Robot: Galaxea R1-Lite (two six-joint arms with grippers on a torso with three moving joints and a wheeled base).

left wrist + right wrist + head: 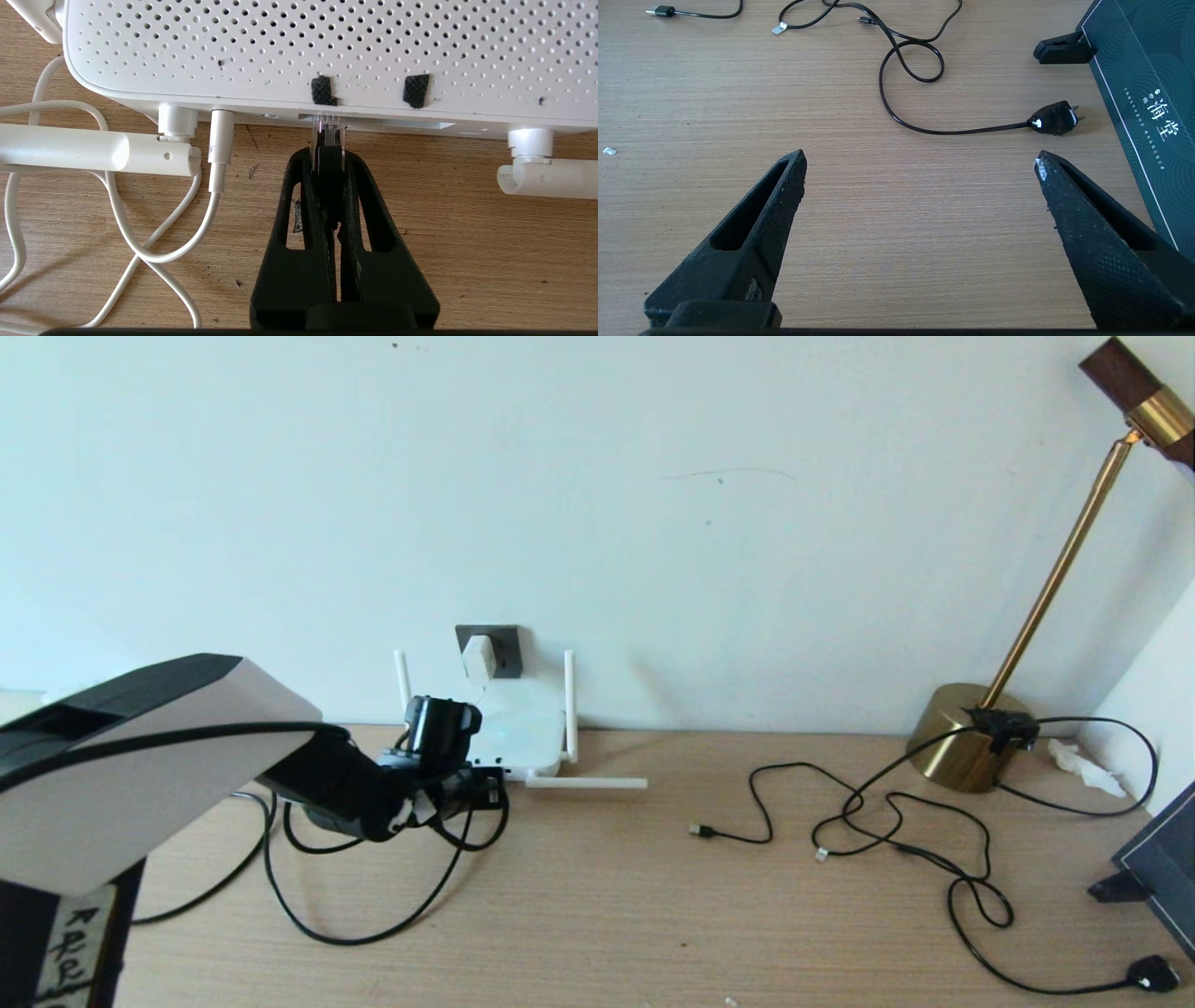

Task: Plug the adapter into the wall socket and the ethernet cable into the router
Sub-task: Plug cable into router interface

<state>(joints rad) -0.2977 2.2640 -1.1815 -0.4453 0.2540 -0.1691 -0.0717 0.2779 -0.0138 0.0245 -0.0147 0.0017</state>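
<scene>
The white router (525,733) lies flat against the wall, under the dark grey wall socket (505,650). The white cube adapter (478,657) sits in that socket. My left gripper (481,790) is at the router's front edge, shut on the ethernet cable's connector. In the left wrist view the clear tip of the connector (328,133) is inside a port in the router (299,51), with my gripper (328,161) clamped just behind it. The black ethernet cable (355,938) loops back over the table. My right gripper (920,161) hovers open over bare table.
One router antenna (586,783) lies flat on the table. Thin black cables (896,803) trail to a brass lamp (971,739) at the right. A black plug (1055,118) lies beside a dark box (1143,107) at the right edge.
</scene>
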